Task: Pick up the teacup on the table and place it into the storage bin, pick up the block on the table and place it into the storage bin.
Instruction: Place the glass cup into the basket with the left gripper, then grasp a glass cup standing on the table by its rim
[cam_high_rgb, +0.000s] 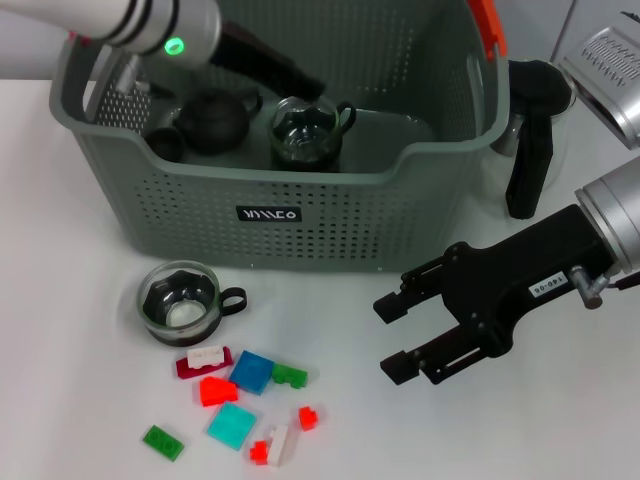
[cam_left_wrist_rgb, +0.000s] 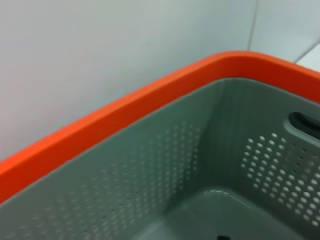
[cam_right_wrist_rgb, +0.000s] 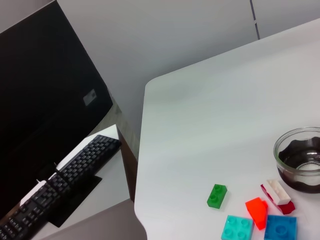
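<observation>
The right gripper (cam_high_rgb: 392, 338) hangs above the table on the right side, its two black fingers spread apart and pointing to the left, with nothing between them. The left arm reaches from the upper left corner; its gripper fingers are not clearly visible

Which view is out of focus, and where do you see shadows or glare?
Left wrist view: the storage bin fills the frame, its near orange rim soft. Head view: even light, a faint shadow under the right gripper, highlights on the glass teacup. Right wrist view: sharp, the table bright without harsh glare.
</observation>
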